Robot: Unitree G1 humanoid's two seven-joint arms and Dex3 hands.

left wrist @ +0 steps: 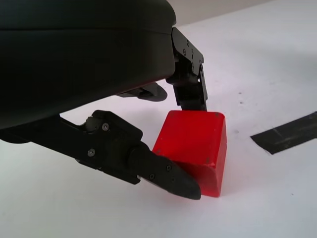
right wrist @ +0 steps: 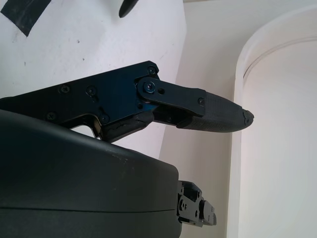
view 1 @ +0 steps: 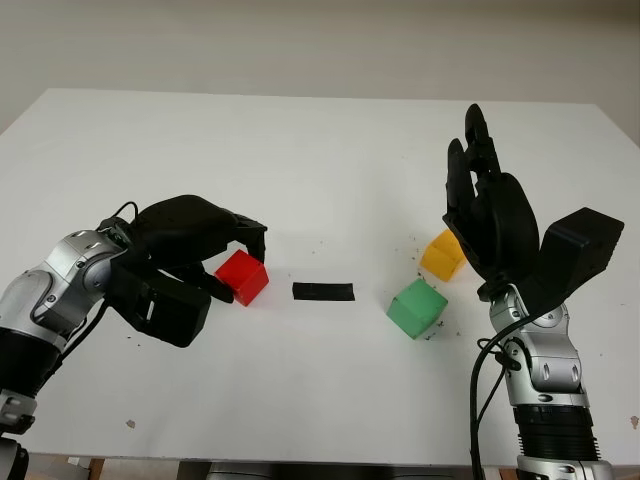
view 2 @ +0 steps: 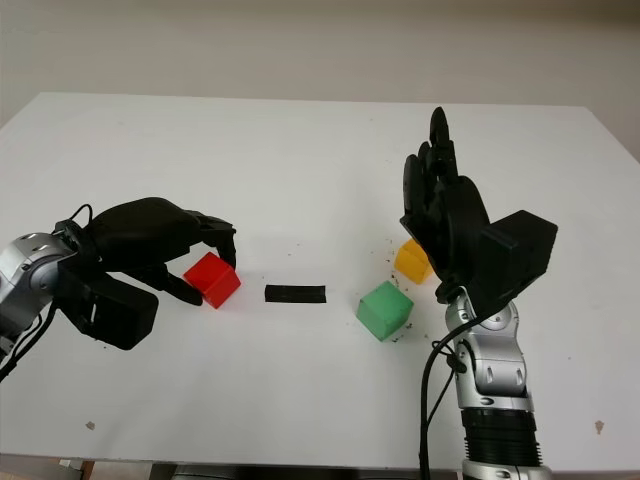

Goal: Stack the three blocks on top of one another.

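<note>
Left robot hand [view 1: 200, 255] is clamping its fingers [left wrist: 168, 176] around the red block [view 1: 243, 277] on the white worktop [view 1: 300, 160], while the right robot hand [view 1: 480, 205] is hovering open, upright, beside the yellow block [view 1: 443, 254] and green block [view 1: 416, 308].

The desk [view 1: 300, 140] was plain white, flecked with small dark specks. On it were a red block [view 1: 243, 277], a green block [view 1: 417, 308], a yellow-orange block [view 1: 443, 255] and a strip of black tape [view 1: 323, 291]. Both hands were black, their forearms silver.
</note>
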